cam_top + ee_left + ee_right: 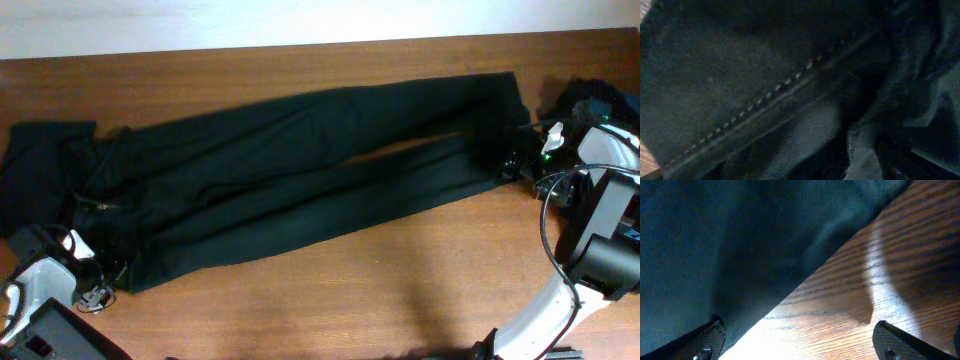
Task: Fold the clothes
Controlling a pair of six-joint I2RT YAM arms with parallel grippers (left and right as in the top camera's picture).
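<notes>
A long pair of black trousers [300, 170] lies flat across the table, waist at the left and leg ends at the right. My left gripper [108, 272] is at the near corner of the waist. Its wrist view is filled with close, bunched black fabric and a stitched seam [740, 75], which hides the fingers; it is open over the trousers. My right gripper [512, 165] is at the near leg's hem. In the right wrist view it is open [797, 347], with bare wood between the fingers and the trouser edge [715, 240] against the left finger.
A heap of dark clothes [585, 98] with a bluish bit [626, 103] lies at the back right, behind my right arm. More black fabric [40, 160] lies at the far left by the waist. Bare wooden table [350, 290] runs along the front.
</notes>
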